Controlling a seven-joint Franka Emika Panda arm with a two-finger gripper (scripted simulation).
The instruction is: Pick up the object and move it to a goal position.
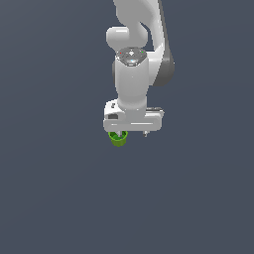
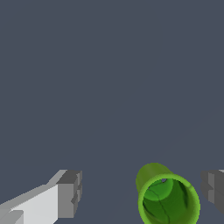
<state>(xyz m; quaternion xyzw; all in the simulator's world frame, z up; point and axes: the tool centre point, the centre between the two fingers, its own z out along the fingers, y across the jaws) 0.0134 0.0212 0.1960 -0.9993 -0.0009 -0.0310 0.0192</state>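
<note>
The object, a small bright green cup (image 1: 118, 139), stands upright on the dark grey floor just below my white gripper (image 1: 133, 134). In the exterior view it sits under the finger on that view's left. The wrist view looks down into the cup's hollow inside (image 2: 169, 202). There the cup lies between my two grey fingers, much closer to one finger (image 2: 213, 190) than to the other (image 2: 70, 192). My gripper (image 2: 141, 191) is open, and neither pad visibly touches the cup.
The plain dark grey floor (image 1: 54, 188) spreads out on every side. My white arm (image 1: 133, 74) rises straight above the gripper.
</note>
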